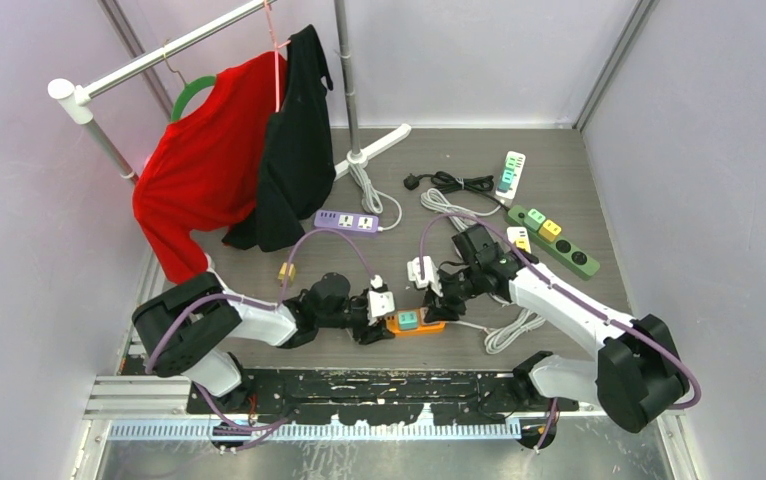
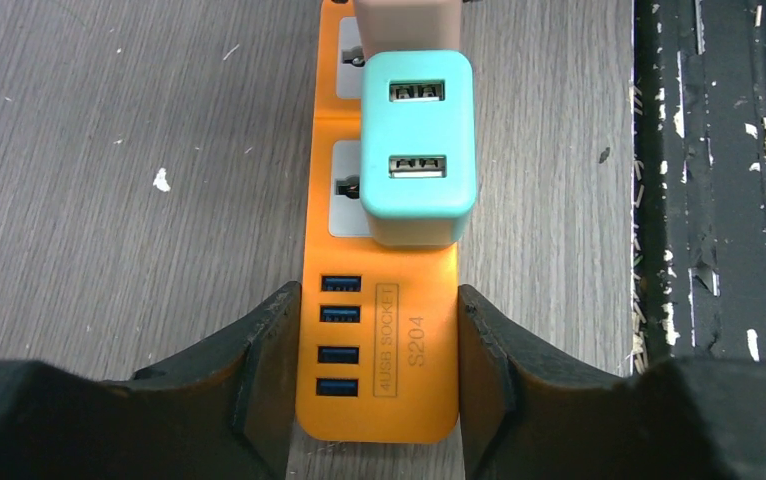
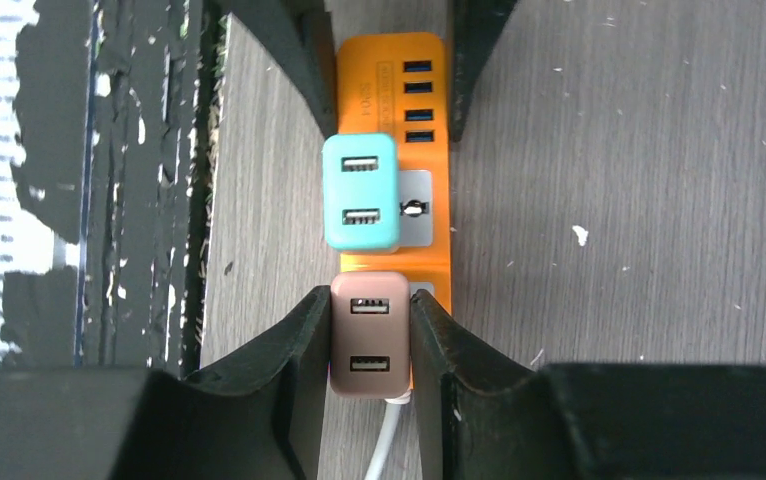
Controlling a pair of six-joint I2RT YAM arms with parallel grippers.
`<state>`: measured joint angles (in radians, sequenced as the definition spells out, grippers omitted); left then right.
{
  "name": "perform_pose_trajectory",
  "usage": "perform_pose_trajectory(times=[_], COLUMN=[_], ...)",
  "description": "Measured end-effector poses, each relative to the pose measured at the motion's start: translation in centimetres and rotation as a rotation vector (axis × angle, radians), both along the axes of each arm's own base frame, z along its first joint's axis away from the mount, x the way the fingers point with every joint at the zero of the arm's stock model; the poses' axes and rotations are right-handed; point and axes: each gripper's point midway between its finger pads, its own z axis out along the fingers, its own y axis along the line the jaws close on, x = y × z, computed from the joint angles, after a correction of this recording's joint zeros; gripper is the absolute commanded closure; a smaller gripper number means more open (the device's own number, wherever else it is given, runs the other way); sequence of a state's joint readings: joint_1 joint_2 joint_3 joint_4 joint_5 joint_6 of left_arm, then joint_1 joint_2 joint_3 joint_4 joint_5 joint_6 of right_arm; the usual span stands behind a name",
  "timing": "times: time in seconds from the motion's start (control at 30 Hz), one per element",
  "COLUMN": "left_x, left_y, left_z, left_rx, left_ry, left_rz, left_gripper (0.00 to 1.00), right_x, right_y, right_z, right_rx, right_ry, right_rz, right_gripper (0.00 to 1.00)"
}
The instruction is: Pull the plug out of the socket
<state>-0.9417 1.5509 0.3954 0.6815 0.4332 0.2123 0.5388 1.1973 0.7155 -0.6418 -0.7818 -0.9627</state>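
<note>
An orange power strip (image 1: 414, 323) lies on the table near the front, also in the left wrist view (image 2: 389, 340) and the right wrist view (image 3: 429, 100). A teal USB plug (image 2: 417, 145) (image 3: 360, 190) and a brown USB plug (image 3: 369, 335) (image 2: 406, 20) are plugged into it. My left gripper (image 2: 377, 370) is shut on the strip's end with the USB ports. My right gripper (image 3: 369, 340) is shut on the brown plug, one finger on each side. In the top view the left gripper (image 1: 379, 318) and right gripper (image 1: 437, 295) meet over the strip.
The strip's white cord (image 1: 504, 330) coils to the right. A purple strip (image 1: 346, 221), a green strip (image 1: 554, 240) and a white strip (image 1: 510, 172) lie further back. A rack with a red garment (image 1: 204, 165) and a black one (image 1: 294, 150) stands at the back left. The black mounting rail (image 2: 719, 200) runs beside the orange strip.
</note>
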Motion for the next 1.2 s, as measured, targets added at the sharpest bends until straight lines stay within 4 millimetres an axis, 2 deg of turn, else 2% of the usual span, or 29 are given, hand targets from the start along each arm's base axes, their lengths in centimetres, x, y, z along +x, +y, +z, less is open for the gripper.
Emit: perform_pose_trajectory(times=[0.13, 0.27, 0.43, 0.47, 0.5, 0.53, 0.6, 0.7, 0.83, 1.0, 1.2], left_x=[0.3, 0.5, 0.3, 0.3, 0.2, 0.1, 0.1, 0.4, 0.9, 1.0, 0.3], left_y=[0.1, 0.1, 0.4, 0.5, 0.6, 0.8, 1.1, 1.2, 1.3, 1.4, 1.6], left_z=[0.0, 0.0, 0.2, 0.3, 0.4, 0.6, 1.1, 3.1, 6.9, 11.2, 13.0], left_rx=[0.002, 0.001, 0.007, 0.009, 0.011, 0.013, 0.018, -0.013, -0.073, -0.144, -0.196], left_ry=[0.001, 0.009, 0.038, 0.044, 0.05, 0.062, 0.073, 0.081, 0.085, 0.141, 0.307], left_rz=[0.012, 0.029, 0.05, 0.055, 0.059, 0.067, 0.086, 0.126, 0.189, 0.255, 0.344], left_gripper=[1.0, 0.99, 0.74, 0.67, 0.54, 0.45, 0.31, 0.2, 0.16, 0.16, 0.16], right_x=[1.1, 1.9, 3.1, 3.2, 3.2, 3.1, 2.9, 2.9, 3.7, 5.2, 6.8], right_y=[0.5, 0.0, -1.7, -1.9, -2.0, -2.1, -2.1, -1.8, -1.4, -0.9, -0.6], right_z=[0.3, 0.4, 2.2, 2.7, 3.3, 3.7, 4.6, 5.8, 7.3, 8.1, 7.8], right_rx=[-0.002, -0.006, 0.017, 0.028, 0.038, 0.048, 0.071, 0.11, 0.174, 0.221, 0.23], right_ry=[0.026, 0.021, -0.02, -0.027, -0.031, -0.029, -0.007, 0.064, 0.194, 0.379, 0.578], right_rz=[-0.104, -0.155, -0.202, -0.208, -0.207, -0.205, -0.212, -0.264, -0.396, -0.553, -0.698], right_gripper=[0.99, 0.99, 0.99, 0.99, 0.99, 0.99, 0.99, 0.99, 0.99, 0.99, 0.99])
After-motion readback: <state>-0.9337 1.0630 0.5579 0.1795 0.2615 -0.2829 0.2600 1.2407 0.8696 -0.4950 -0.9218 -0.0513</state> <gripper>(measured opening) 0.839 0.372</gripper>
